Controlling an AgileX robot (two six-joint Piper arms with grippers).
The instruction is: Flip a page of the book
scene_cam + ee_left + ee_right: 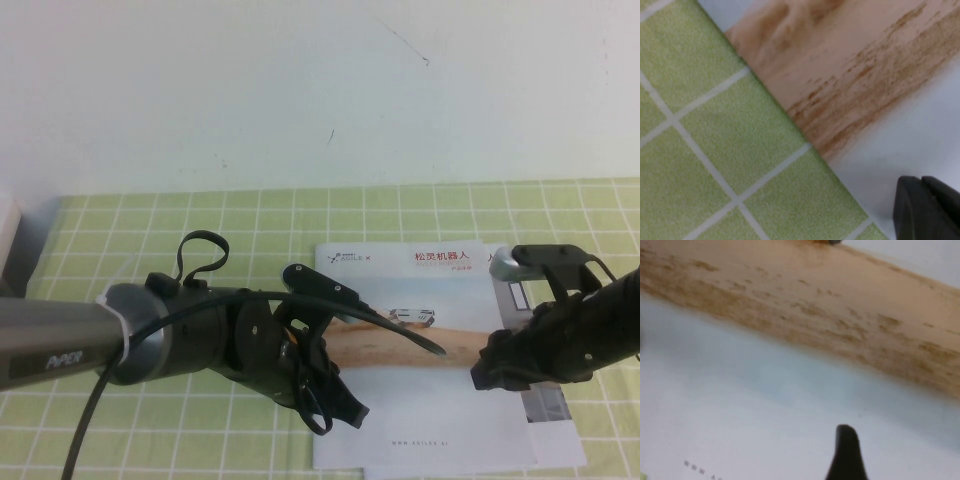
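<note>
The book (pixel 440 400), thin and glossy, is laid flat on the green checked tablecloth (pixel 150 215), its long axis running near to far, red title at the far end. The left gripper (pixel 326 394), fingers closed, is placed over its left edge. The right gripper (pixel 482 365) is held at its right edge; its opening cannot be told.

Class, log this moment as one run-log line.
book closed, cover page flat | left gripper over left edge | right gripper at right edge | page unturned
</note>
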